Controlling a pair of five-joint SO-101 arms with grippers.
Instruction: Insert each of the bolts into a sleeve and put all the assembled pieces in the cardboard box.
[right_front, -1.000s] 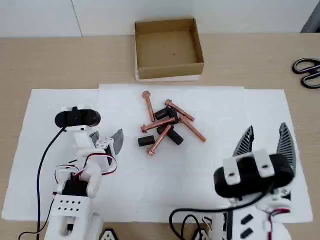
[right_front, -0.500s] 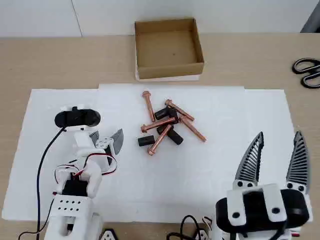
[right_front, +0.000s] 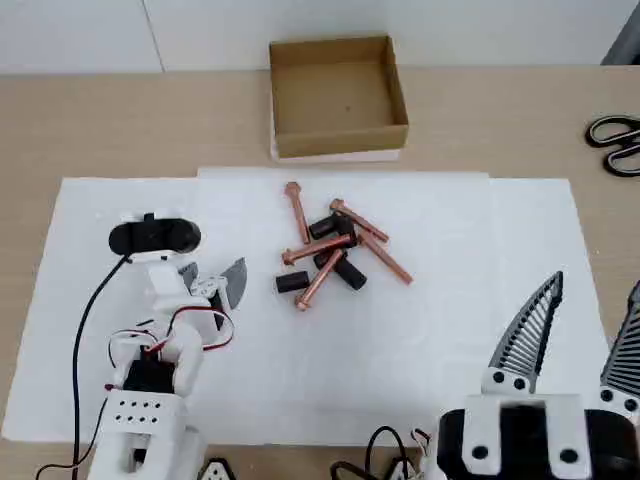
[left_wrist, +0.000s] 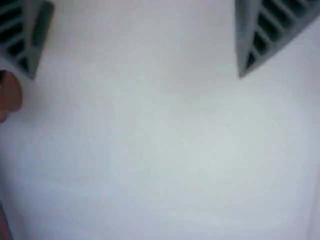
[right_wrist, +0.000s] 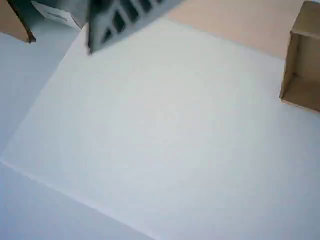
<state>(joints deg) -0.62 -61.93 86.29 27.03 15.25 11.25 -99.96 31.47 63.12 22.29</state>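
Several copper bolts (right_front: 318, 247) and short black sleeves (right_front: 349, 270) lie in a loose pile in the middle of the white sheet (right_front: 450, 230). The cardboard box (right_front: 337, 95) stands beyond the sheet's far edge, with nothing inside. My left gripper (right_front: 212, 270) sits open, low over the sheet, left of the pile, holding nothing. Its wrist view has the left gripper (left_wrist: 140, 55) over bare sheet, with a copper bolt end (left_wrist: 7, 95) at the edge. My right gripper (right_front: 597, 285) stands open and high at the near right corner, well clear of the pile.
Black-handled scissors (right_front: 615, 143) lie on the wooden table at the far right. The sheet is bare between the pile and the right arm. A corner of the cardboard box (right_wrist: 302, 65) appears in the right wrist view beyond the sheet.
The right arm has pulled back toward the near right corner and risen, its gripper still open. The left arm and the pile have not moved.
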